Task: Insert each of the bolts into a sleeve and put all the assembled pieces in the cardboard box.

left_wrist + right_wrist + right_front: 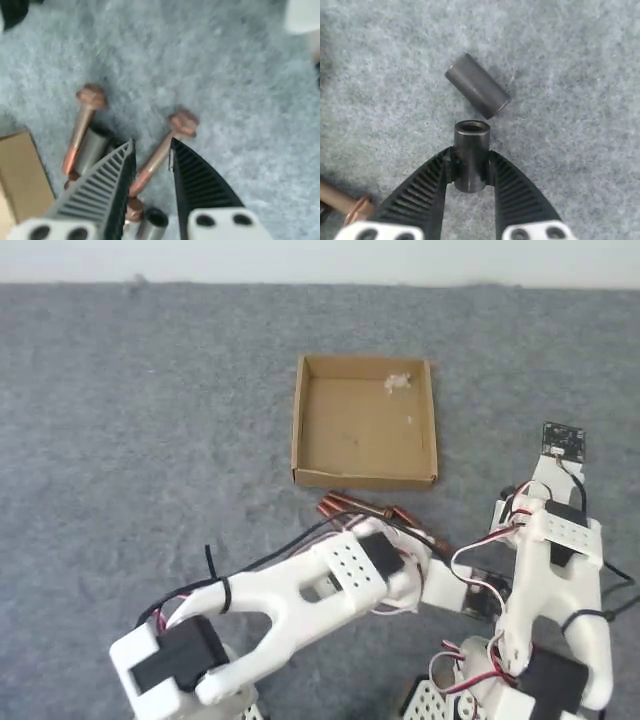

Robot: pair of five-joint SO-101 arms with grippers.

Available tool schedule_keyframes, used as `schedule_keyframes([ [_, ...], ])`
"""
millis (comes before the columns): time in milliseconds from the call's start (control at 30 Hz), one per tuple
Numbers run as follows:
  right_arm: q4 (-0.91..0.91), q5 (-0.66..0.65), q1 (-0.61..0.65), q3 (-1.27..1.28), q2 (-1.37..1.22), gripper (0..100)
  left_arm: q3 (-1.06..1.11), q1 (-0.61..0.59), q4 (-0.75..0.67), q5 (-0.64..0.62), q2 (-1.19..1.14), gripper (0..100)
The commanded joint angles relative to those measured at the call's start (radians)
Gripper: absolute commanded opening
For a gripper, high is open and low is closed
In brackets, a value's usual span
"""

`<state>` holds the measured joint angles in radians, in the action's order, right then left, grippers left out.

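Progress: early stage, as judged from how things lie. No bolt sits in a sleeve anywhere visible, and nothing assembled has been boxed.

Container: cardboard box [298,420], open-topped, on the grey mat [150,440] beyond both arms. Its floor holds a small pale scrap [397,382] near a far corner and no assembled piece.

Stock: loose bolts [345,507], copper-coloured, clustered on the mat just in front of the box's near wall and partly covered by the left arm [300,590].

Claw, left: left gripper [151,145], jaws partly open and set either side of the shank of the straddled bolt [157,157]. That bolt lies flat with its hexagonal head beyond the fingertips. A gap shows on each side of the shank, so it is judged not yet clamped.

Nearby: second bolt [80,130], flat on the mat and clear of the jaws, with a grey sleeve [95,146] lying alongside it and not fitted over it. Closer to the wrist are a third bolt head [132,210] and another sleeve mouth [154,219].

Claw, right: right gripper [470,167], closed on the held sleeve [471,145], which stands upright with an empty bore. Whether its base rests on the mat or hangs above it cannot be made out.

Reserve: spare sleeve [477,86], on its side just beyond the held one, not touching it.

Outstanding: every insertion and every transfer to the box. The likely next step is to clamp the straddled bolt and bring it to the held sleeve's open bore.
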<state>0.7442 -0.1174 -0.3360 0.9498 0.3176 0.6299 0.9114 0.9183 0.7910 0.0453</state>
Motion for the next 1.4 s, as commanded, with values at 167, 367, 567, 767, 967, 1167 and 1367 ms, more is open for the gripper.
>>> schedule_keyframes([
  [167,-0.018,0.011,-0.010,-0.035,0.013,0.6,-0.002,0.011,0.006,0.021,-0.032,11],
  [367,-0.018,0.011,-0.008,-0.035,0.013,0.6,-0.162,-0.006,0.147,0.058,-0.166,11],
  [567,-0.018,0.009,0.002,-0.035,0.013,0.6,-0.257,-0.008,0.192,0.061,-0.256,10],
  [767,-0.018,0.009,0.012,-0.035,0.013,0.6,-0.262,-0.002,0.190,0.060,-0.269,10],
  [967,-0.018,0.009,0.012,-0.035,0.013,0.6,-0.236,0.071,0.150,-0.049,-0.308,7],
  [1167,-0.018,0.009,0.010,-0.035,0.012,0.6,-0.237,0.092,0.153,-0.066,-0.325,1],
  [1367,-0.018,0.009,0.005,-0.035,0.012,0.6,-0.237,0.091,0.153,-0.080,-0.324,1],
])
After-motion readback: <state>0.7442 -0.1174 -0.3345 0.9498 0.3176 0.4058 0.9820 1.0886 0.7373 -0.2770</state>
